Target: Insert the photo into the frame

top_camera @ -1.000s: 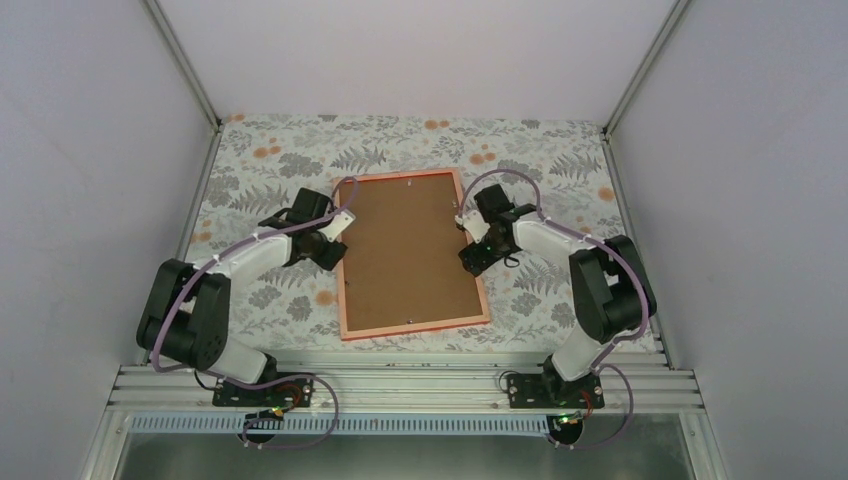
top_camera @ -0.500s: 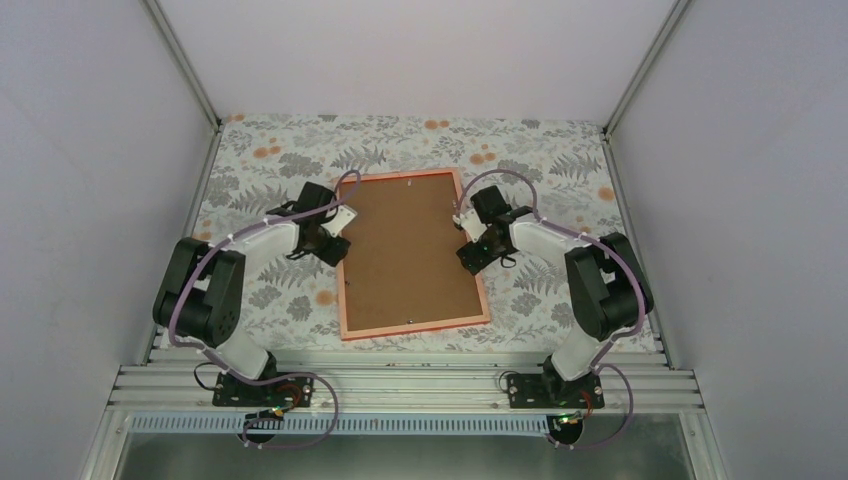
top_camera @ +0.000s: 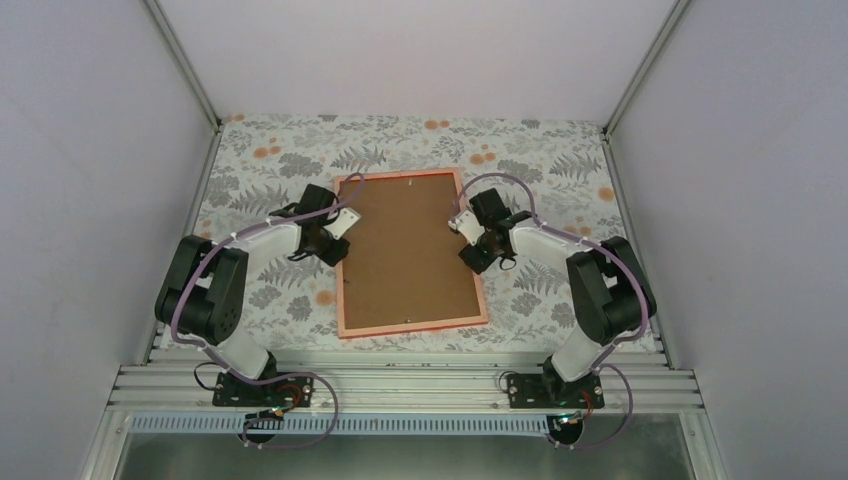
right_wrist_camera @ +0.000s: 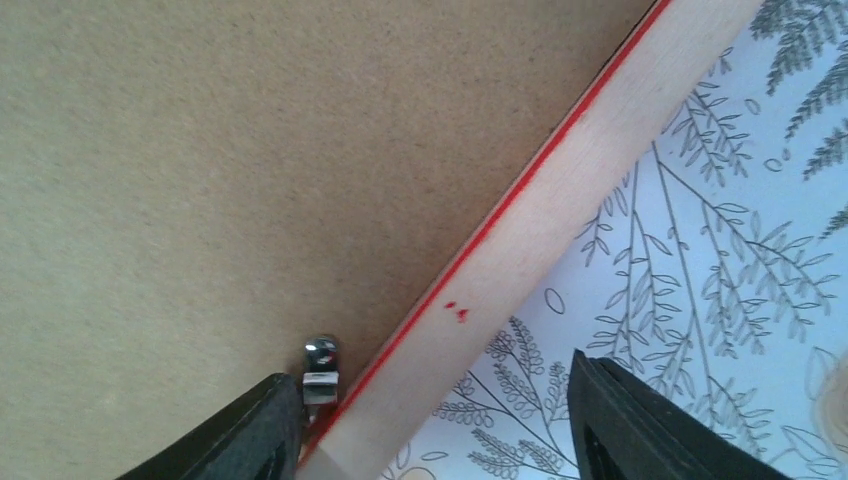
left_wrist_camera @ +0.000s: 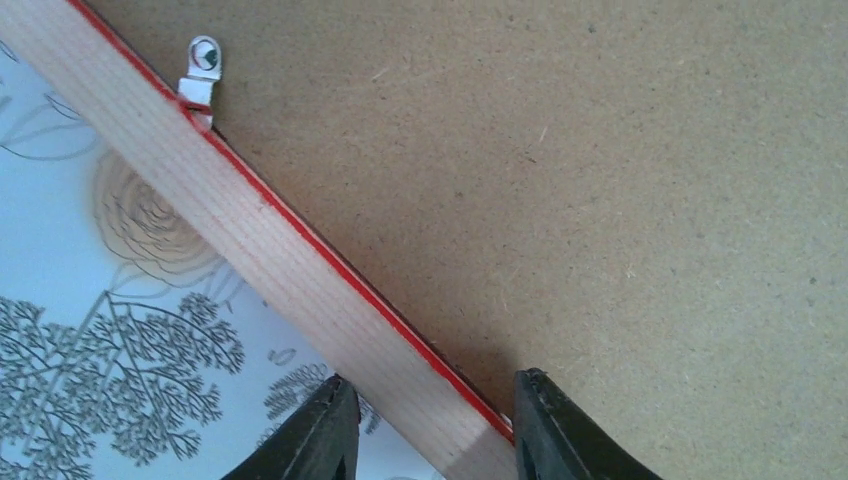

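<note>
The frame (top_camera: 341, 290) lies face down on the floral cloth, pale orange-pink back up. The brown backing board (top_camera: 408, 250) fills it. The photo is hidden. My left gripper (top_camera: 340, 228) is at the frame's left rail. In the left wrist view the gripper (left_wrist_camera: 435, 420) has one finger on each side of the rail (left_wrist_camera: 300, 260), and both touch it. My right gripper (top_camera: 470, 245) is at the right rail. In the right wrist view the gripper (right_wrist_camera: 440, 420) is open wide across the rail (right_wrist_camera: 560, 200). Its inner finger stands beside a metal clip (right_wrist_camera: 320, 370).
Another small metal clip (left_wrist_camera: 200, 70) sits on the left rail's inner edge. The floral tablecloth (top_camera: 560, 170) covers the table. White enclosure walls stand at the left, right and back. A metal rail (top_camera: 400, 385) runs along the near edge by the arm bases.
The frame has shifted slightly to the left, mostly at its near edge. Both grippers have stayed at its side rails, with the right one turning a little.
</note>
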`<state>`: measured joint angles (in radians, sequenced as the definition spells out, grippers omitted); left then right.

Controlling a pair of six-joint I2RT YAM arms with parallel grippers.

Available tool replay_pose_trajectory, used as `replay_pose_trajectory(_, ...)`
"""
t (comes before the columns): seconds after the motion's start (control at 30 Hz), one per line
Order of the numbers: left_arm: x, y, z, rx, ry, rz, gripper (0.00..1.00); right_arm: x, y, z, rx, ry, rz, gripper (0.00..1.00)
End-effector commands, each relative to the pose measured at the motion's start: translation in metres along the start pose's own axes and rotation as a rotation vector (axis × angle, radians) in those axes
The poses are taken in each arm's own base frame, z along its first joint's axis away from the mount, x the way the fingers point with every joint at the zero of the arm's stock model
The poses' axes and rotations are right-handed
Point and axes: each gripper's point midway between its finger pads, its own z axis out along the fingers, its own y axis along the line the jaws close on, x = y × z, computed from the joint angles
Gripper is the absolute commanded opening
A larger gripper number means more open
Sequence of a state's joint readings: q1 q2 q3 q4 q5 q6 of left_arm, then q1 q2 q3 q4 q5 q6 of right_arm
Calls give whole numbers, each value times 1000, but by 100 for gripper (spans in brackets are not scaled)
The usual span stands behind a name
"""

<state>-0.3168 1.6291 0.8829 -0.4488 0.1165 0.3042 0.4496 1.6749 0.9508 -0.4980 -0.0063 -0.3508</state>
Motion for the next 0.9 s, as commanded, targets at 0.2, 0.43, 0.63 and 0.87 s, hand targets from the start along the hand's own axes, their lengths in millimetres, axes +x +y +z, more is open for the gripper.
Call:
replay_pose_trajectory(0.2, 43, 9, 16, -51, 140, 128, 32, 19, -23, 3, 141, 90, -168, 51)
replay_pose_trajectory(0.43, 39, 7, 16, -34, 129, 143, 32, 1, -9, -5, 43, 50, -128, 56)
replay_pose_trajectory(0.63, 38, 5, 18, -25, 128, 152, 32, -35, -3, -24, -54, -21, -101, 64)
replay_pose_trajectory(0.87, 37, 5, 19, -22, 128, 148, 32, -29, 20, -23, -172, 1, -173, 66)
